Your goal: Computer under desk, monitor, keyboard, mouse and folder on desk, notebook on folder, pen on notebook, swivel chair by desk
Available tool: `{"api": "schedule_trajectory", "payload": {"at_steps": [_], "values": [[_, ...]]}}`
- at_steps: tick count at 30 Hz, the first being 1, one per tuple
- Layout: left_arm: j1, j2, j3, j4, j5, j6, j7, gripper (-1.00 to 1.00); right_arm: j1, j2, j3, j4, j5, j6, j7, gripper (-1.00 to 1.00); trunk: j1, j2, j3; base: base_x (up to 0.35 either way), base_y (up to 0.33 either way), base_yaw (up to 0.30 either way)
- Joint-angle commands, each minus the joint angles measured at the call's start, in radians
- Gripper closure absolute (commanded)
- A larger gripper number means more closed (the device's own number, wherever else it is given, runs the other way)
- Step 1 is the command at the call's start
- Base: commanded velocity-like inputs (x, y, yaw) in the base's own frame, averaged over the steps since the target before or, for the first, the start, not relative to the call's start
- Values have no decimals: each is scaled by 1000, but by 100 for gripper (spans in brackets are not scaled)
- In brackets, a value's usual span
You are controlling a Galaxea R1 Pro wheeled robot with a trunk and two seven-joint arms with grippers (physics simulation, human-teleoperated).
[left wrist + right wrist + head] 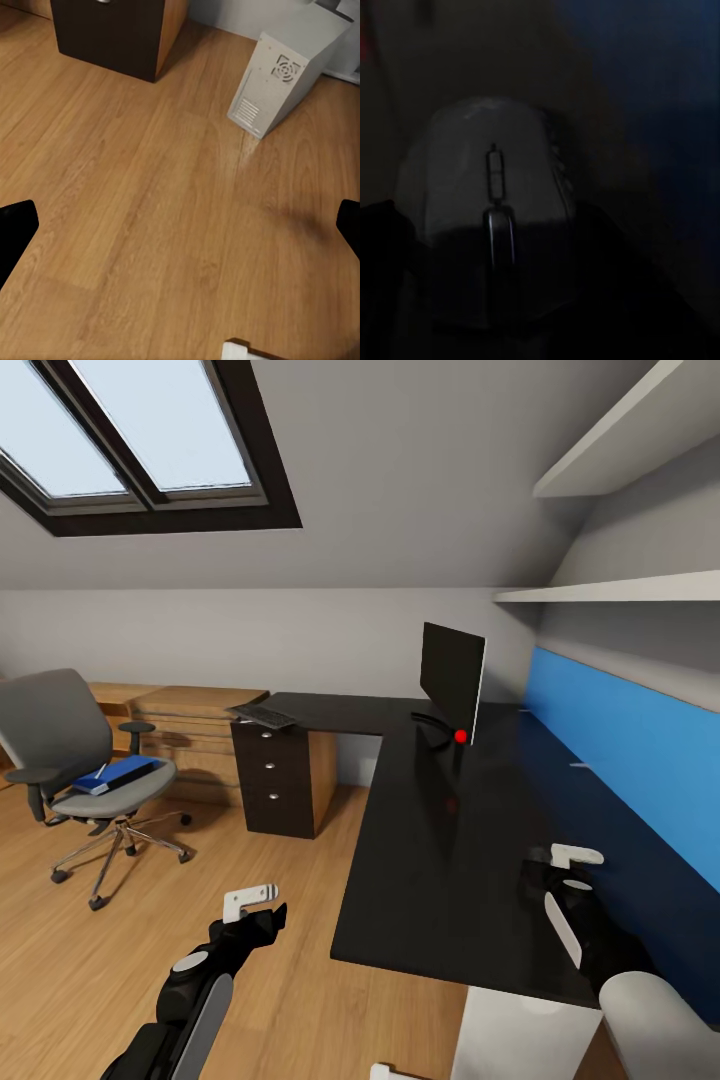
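Attic bedroom with sloped ceiling, skylight (130, 430) upper left, wood floor (250, 980), two white wall shelves (620, 592) at right above a blue wall panel (640, 750). Glossy black L-shaped desk (440, 840) runs along the right wall and turns left along the back wall; its drawer unit (270, 780) with round silver knobs sits under the left end. Monitor (452, 678) stands on the desk at the inner corner, turned edge-on, red dot at its lower corner. Keyboard (262, 715) lies on the desk's left end, above the drawers, well apart from the monitor. Low light-wood cabinet (190, 735) stands behind, against the back wall. Swivel chair (75, 760) is at far left on the floor, well apart from the desk; blue folder (118, 774) lies on its seat with the pen (100, 771) on top; notebook can't be made out separately. Computer (289, 71) stands on the floor, tilted in the left wrist view, near the drawer unit.

Left gripper (255, 905) hangs over bare floor beside the desk edge, fingers spread, holding nothing. Right gripper (570, 880) is low over the desk near the blue panel, the mouse (495, 202) between its fingers in the dark right wrist view; whether the jaws are clamped, cannot tell.
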Motion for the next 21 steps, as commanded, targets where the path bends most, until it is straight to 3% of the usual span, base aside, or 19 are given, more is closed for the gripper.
{"api": "schedule_trajectory", "payload": {"at_steps": [1,13,14,15,21], "values": [[-1,0,-2,-1,11,3,9,-100,0,1,2,24,-17,6,-3,100,0,0,-1,0,0,0],[-1,0,-1,-1,11,3,9,-100,0,5,3,15,-17,1,-4,100,0,0,-1,0,0,0],[-1,0,-1,-1,11,3,9,-100,0,5,3,8,-17,1,-4,100,0,0,-1,0,0,0],[-1,0,-1,-1,11,3,8,-100,2,10,3,-66,-19,4,-7,100,0,0,-1,0,0,0],[-1,0,-2,0,11,3,8,-100,2,26,6,-69,-18,4,-7,100,0,0,-1,-20,41,0]]}}
